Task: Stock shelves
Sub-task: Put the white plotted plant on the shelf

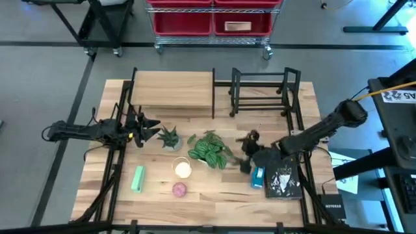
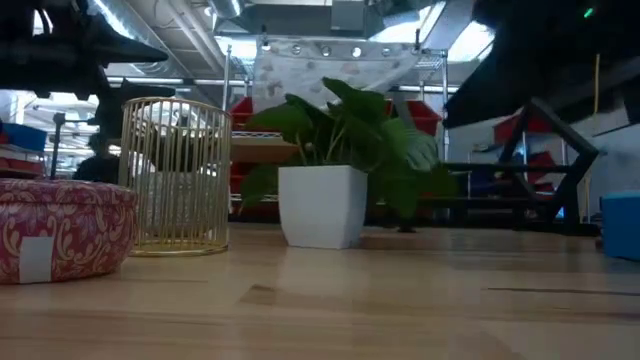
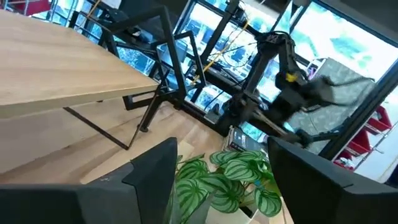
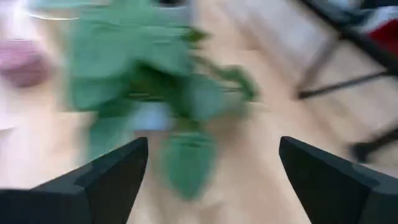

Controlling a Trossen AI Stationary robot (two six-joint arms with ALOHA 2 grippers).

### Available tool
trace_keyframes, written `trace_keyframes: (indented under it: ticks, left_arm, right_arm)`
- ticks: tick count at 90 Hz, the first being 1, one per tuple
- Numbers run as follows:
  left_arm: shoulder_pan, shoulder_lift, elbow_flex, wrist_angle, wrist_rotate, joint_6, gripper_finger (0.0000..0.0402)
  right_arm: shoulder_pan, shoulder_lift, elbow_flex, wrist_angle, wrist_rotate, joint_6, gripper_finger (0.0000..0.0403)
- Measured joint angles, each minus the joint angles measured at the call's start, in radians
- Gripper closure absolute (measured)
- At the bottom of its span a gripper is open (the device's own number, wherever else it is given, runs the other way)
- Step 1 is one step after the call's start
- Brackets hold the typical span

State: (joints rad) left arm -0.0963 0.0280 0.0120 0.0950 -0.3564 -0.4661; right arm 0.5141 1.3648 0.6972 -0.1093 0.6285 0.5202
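Note:
The wood-topped shelf [image 1: 172, 91] and the black metal rack [image 1: 263, 91] stand side by side at the table's far edge. A leafy striped plant [image 1: 209, 149] in a white pot [image 2: 320, 205] sits mid-table. A small spiky plant [image 1: 170, 138] stands to its left. My left gripper [image 1: 151, 128] hovers open just left of the spiky plant and points toward the striped plant [image 3: 230, 180]. My right gripper [image 1: 246, 153] is open just right of the striped plant, whose blurred leaves [image 4: 155, 81] fill its wrist view. Neither gripper has anything between its fingers.
A gold wire basket [image 2: 175, 175], a pink tin [image 1: 179, 189] and a green box [image 1: 138, 179] lie toward the near edge. A blue box [image 1: 258, 177] and a black book [image 1: 283, 182] lie under the right arm. A cart with red bins [image 1: 211, 23] stands beyond the table.

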Motion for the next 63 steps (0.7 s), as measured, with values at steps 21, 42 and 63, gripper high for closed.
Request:
trace_keyframes:
  ticks: [21,42,63]
  left_arm:
    - [0.000,0.000,0.000,0.000,0.000,0.008,0.0166]
    - [0.000,0.000,0.000,0.001,0.003,0.001,0.0166]
    - [0.000,0.000,0.000,0.000,0.005,0.001,0.0166]
  right_arm:
    - [0.109,0.246,0.125,0.145,0.009,0.057,0.0075]
    - [0.101,0.498,0.144,0.474,-0.066,0.062,0.0075]
    - [0.094,0.612,0.143,0.478,0.193,0.168,0.0075]
